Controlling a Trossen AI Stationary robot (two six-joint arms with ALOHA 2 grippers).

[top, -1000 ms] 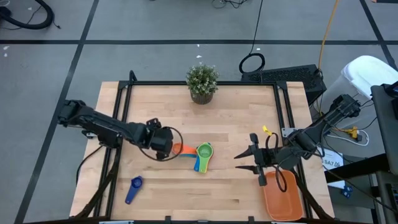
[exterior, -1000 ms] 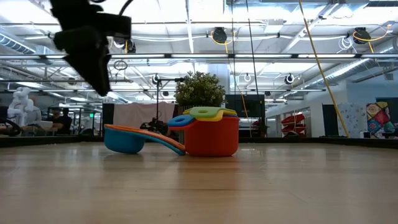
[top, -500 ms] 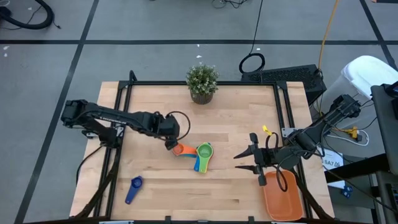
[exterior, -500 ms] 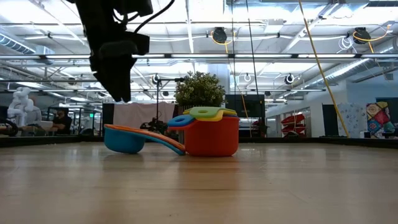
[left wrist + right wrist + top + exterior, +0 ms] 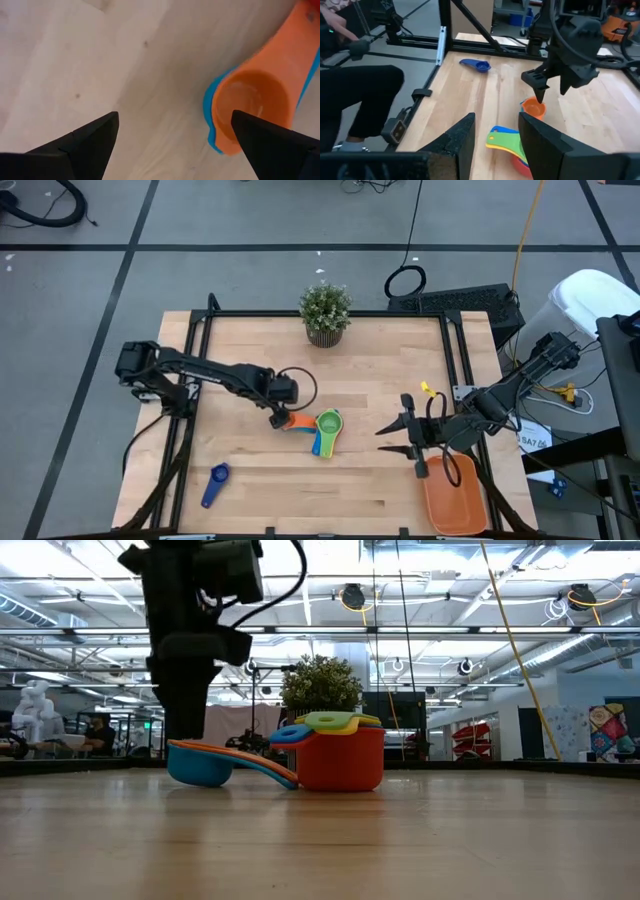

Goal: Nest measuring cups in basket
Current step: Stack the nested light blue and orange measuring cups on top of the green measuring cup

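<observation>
Two dark, nearly black robot arms built of slim jointed segments. The left arm, in the left half of the overhead frame, carries small white lettering along one link and a black cable looping beside its wrist. The right arm, at the right edge, trails black cables too. The left claw has two matte black, wedge-shaped fingers. The right claw has broad, flat black fingers.

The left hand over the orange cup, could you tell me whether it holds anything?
Nothing: the left hand hangs open above the orange cup.
</observation>
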